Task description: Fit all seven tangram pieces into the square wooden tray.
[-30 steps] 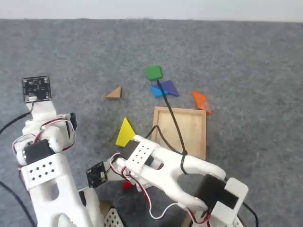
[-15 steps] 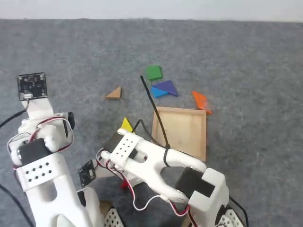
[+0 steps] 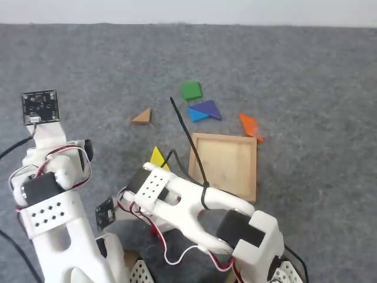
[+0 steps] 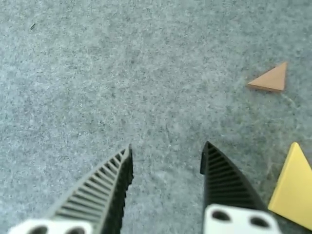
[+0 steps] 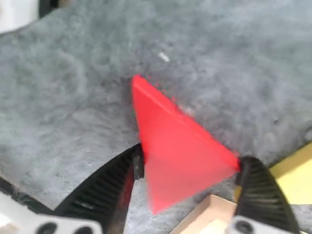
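In the right wrist view a red triangle (image 5: pixel 180 141) lies on the grey carpet between the fingers of my right gripper (image 5: pixel 189 165). One finger touches its edge and the other its corner, so the gripper is closing on it. The square wooden tray (image 3: pixel 224 165) has nothing in it. Beyond it lie a green square (image 3: pixel 191 90), a blue triangle (image 3: pixel 196 114), a purple piece (image 3: pixel 210 108) and an orange piece (image 3: pixel 250 126). A brown triangle (image 3: pixel 142 116) and a yellow triangle (image 3: pixel 156 157) lie to the tray's left. My left gripper (image 4: pixel 165 156) hangs open over bare carpet.
The right arm (image 3: pixel 177 200) reaches across the near side of the table, with a black cable (image 3: pixel 188 138) arching over the tray's left edge. The left arm (image 3: pixel 50 177) stands at the near left. A tan wooden edge (image 5: pixel 209 214) shows close to the right gripper.
The right arm has swung left, now covering the red triangle and part of the yellow one in the high view. The left arm rose slightly.
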`<state>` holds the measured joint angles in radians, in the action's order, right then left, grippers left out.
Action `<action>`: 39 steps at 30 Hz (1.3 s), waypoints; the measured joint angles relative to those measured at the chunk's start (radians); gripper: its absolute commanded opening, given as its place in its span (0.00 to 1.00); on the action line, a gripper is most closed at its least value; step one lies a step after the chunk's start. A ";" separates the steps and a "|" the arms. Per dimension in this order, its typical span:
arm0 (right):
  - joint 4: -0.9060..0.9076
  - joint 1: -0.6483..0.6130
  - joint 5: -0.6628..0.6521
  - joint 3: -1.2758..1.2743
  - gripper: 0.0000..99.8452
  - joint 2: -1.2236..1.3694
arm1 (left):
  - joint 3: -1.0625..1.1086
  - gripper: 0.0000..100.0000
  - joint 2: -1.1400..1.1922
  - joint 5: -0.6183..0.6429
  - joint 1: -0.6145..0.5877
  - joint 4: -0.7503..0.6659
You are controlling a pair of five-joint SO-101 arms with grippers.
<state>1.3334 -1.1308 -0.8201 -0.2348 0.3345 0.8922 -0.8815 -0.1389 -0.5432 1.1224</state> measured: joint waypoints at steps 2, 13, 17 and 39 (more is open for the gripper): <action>-0.005 0.000 0.003 0.000 0.19 -0.002 | 0.000 0.23 0.000 0.000 0.000 0.000; -0.006 0.014 0.044 0.002 0.19 -0.002 | -0.003 0.23 0.000 0.000 0.000 0.026; -0.009 0.014 0.044 -0.044 0.19 -0.048 | -0.003 0.23 0.000 0.000 0.000 0.028; -0.061 0.195 0.288 -0.210 0.19 -0.440 | -0.003 0.23 0.000 0.000 0.000 0.028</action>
<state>1.2720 -0.9360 -0.5317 -0.4450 -0.1059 0.8892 -0.8815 -0.1389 -0.5432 1.1500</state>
